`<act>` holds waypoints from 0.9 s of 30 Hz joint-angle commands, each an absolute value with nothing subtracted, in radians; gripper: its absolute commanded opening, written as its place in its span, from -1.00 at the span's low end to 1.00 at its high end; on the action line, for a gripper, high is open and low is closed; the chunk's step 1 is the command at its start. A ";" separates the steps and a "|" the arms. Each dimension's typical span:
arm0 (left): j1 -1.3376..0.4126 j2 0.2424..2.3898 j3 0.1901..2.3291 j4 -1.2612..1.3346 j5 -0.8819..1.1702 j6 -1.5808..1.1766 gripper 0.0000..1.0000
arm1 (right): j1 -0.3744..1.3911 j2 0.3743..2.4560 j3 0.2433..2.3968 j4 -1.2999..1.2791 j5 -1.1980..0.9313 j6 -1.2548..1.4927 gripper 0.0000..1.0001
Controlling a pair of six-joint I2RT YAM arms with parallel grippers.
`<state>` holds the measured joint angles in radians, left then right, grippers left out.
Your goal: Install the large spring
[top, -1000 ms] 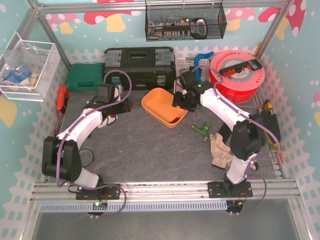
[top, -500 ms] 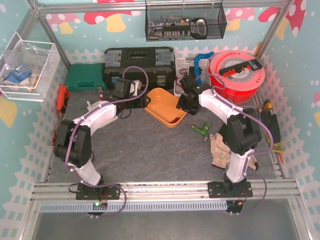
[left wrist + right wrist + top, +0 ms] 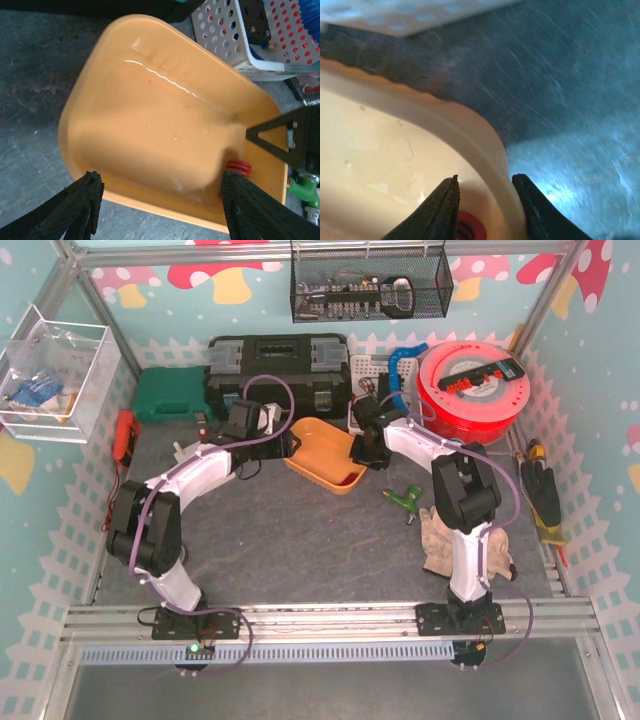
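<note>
The large spring is a red coil [image 3: 239, 167] lying in the right corner of an orange bin [image 3: 150, 105]; its top also shows in the right wrist view [image 3: 470, 227]. My right gripper [image 3: 487, 200] is shut on the bin's rim [image 3: 490, 145], one finger inside by the spring and one outside. From above, that gripper [image 3: 362, 455] sits at the bin's [image 3: 300, 462] right end. My left gripper [image 3: 160, 210] is open, its fingers [image 3: 75, 205] wide apart over the bin's near wall without touching it; from above it [image 3: 285, 445] is at the bin's left end.
A black toolbox [image 3: 278, 365], a green case [image 3: 167, 393], a white perforated basket [image 3: 385, 368] and a red filament spool [image 3: 470, 390] line the back. A green-handled tool [image 3: 403, 498] and work gloves [image 3: 438, 535] lie right of the bin.
The left arm swung right to the bin and its jaws widened. The right gripper moved onto the bin's right rim and shut on it.
</note>
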<state>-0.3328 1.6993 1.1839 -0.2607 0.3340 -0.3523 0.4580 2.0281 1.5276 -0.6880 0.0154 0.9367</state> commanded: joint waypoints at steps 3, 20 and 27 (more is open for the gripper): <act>-0.325 1.623 1.131 -0.252 0.339 -0.373 0.33 | 0.456 2.100 1.657 -0.684 0.064 0.757 -0.44; -0.308 1.551 1.164 -0.372 0.298 -0.448 0.37 | 0.458 2.201 2.032 -0.988 0.081 0.634 -0.04; -0.284 1.438 1.111 -0.402 0.298 -0.470 0.37 | 0.496 2.126 2.003 -1.068 -0.018 0.870 0.03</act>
<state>-0.2955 1.5146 1.1324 -0.3729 0.3119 -0.4526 0.4648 2.1708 2.0163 -0.9661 0.0456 0.7101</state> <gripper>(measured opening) 0.683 0.517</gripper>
